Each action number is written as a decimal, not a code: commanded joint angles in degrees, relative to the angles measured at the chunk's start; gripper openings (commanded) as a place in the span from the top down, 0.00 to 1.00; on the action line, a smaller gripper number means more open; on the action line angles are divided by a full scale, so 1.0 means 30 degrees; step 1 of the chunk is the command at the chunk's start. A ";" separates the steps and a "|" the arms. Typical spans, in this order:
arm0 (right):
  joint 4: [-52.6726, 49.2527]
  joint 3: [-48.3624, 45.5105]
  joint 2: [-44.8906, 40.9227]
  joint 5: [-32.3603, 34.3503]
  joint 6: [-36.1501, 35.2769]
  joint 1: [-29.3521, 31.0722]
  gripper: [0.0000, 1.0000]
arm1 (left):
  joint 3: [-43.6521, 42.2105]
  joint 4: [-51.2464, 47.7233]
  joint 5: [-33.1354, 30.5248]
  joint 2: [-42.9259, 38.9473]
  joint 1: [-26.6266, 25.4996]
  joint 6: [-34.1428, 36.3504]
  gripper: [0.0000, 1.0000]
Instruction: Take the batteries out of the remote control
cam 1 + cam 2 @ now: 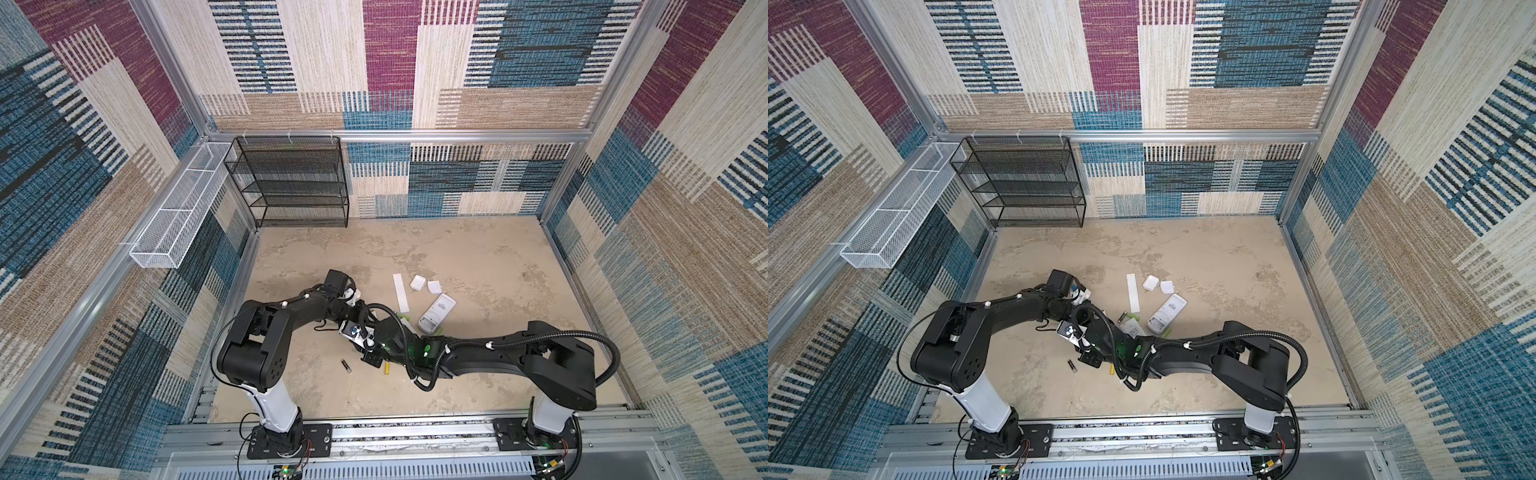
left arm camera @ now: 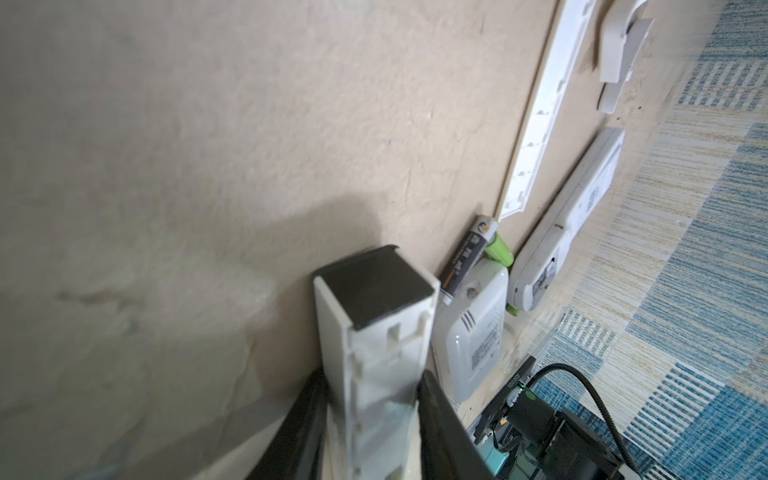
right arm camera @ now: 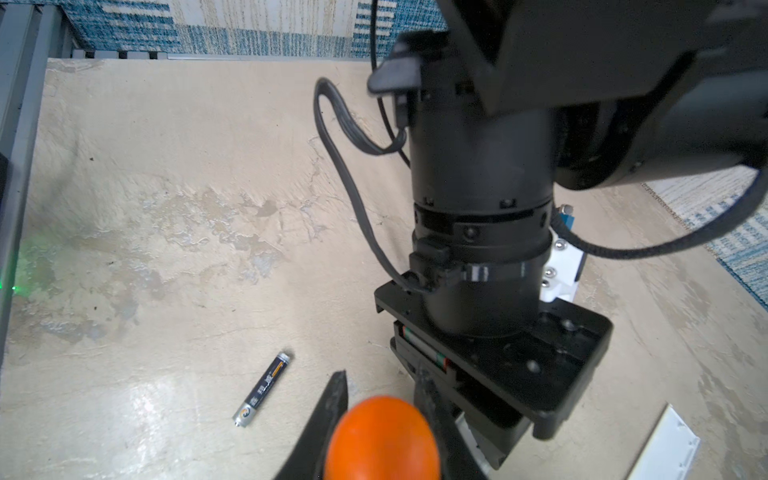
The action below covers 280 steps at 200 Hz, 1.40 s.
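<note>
Left hand (image 2: 374, 403) pinching white remote control (image 2: 374, 299); right hand (image 3: 380, 384) pinching orange-handled screwdriver (image 3: 382, 440); one black battery (image 3: 263, 390) lying on table (image 3: 166, 199) nearby.

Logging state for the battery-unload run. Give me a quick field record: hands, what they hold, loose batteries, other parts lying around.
left hand: shut on long white remote
right hand: shut on orange tool handle
loose, front: near black battery, yellow battery
loose, by small white device: far black battery, green battery
also lying flat: white remote, long cover strip
</note>
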 commanded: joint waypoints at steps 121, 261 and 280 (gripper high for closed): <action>-0.0378 -0.0234 -0.0884 0.1020 -0.1026 -0.0522 1.00 | 0.0298 -0.5711 -0.6424 0.1010 -0.0179 0.0690 0.74; -0.1517 -0.1513 -0.3301 -0.0032 0.1516 -0.1482 1.00 | 0.0422 -0.5973 -0.6505 0.0924 -0.0253 0.0600 0.76; -0.1790 -0.1525 -0.3733 -0.0133 0.1639 -0.1547 1.00 | 0.0474 -0.6018 -0.6534 0.0904 -0.0239 0.0588 0.76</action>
